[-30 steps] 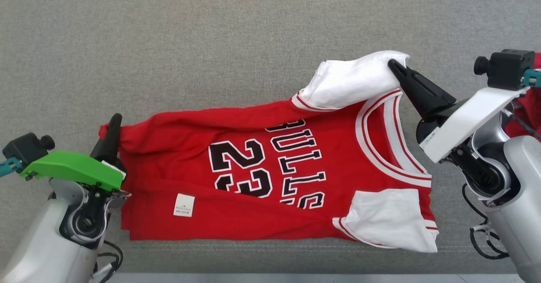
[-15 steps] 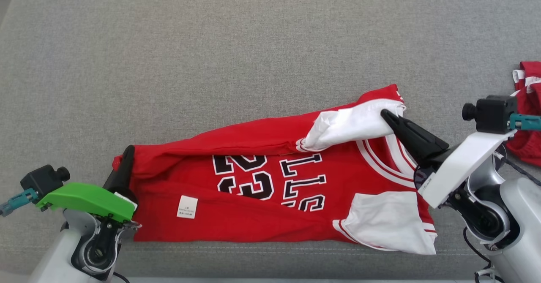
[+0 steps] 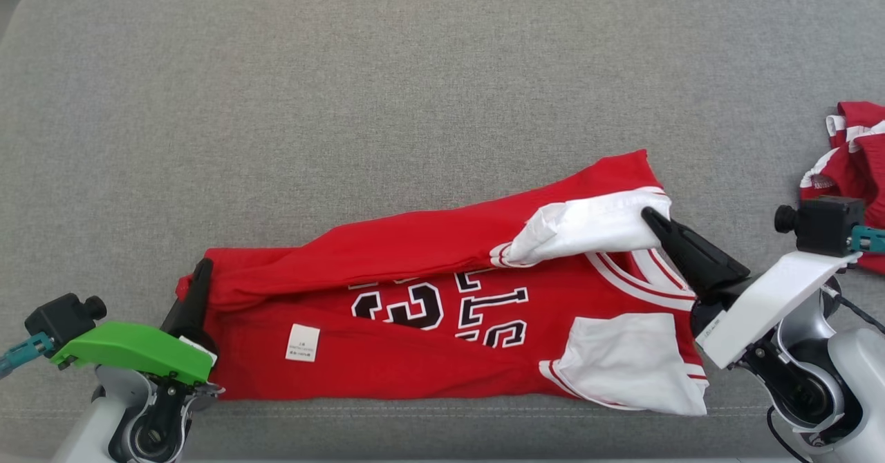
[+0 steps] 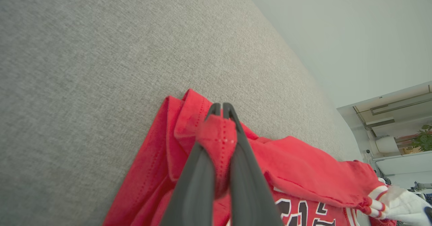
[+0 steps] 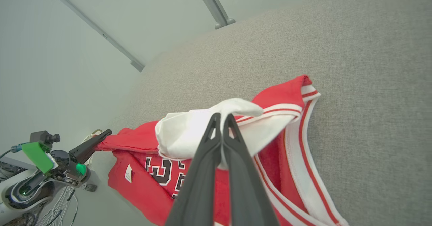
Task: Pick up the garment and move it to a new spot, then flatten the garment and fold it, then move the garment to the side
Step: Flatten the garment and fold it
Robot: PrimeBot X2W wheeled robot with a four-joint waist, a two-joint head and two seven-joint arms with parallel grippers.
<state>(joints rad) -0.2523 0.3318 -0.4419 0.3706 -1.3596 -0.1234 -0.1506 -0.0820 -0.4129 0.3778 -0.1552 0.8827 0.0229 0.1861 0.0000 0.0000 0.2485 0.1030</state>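
On the grey couch [image 3: 346, 104]: I see the garment [image 3: 415, 352], a red jersey with white sleeves, lying lengthwise along the near part of the seat. Its hem is toward my left arm and its collar toward my right.
Left gripper [image 3: 202, 271]: pinched tight on the far hem corner [image 4: 217, 135]. My left wrist view shows red cloth wedged between the two fingers.
Right gripper [image 3: 651, 217]: clamped on the far white sleeve [image 3: 588, 227] up by the shoulder, with the cloth bunched over the fingertips.
Step in hand: I judge this to be the fold. The far long edge is lifted and lies partway over the body toward me, so the flattening looks done.
Next move: both arms should carry that edge down to the near edge together (a lagging side would skew the crease), lay it flat, then let go.
Near sleeve [image 3: 629, 359]: folded in flat on the jersey's body, with no gripper on it.
Hidden: the turned-over flap covers the top of the black print, so I can't read it whole.
Hard to tell: whether each grip has one layer of cloth or both.
Cut off: another red cloth [image 3: 847, 152], well apart from the jersey, runs out of the head view's right edge, so I can't say what it is.
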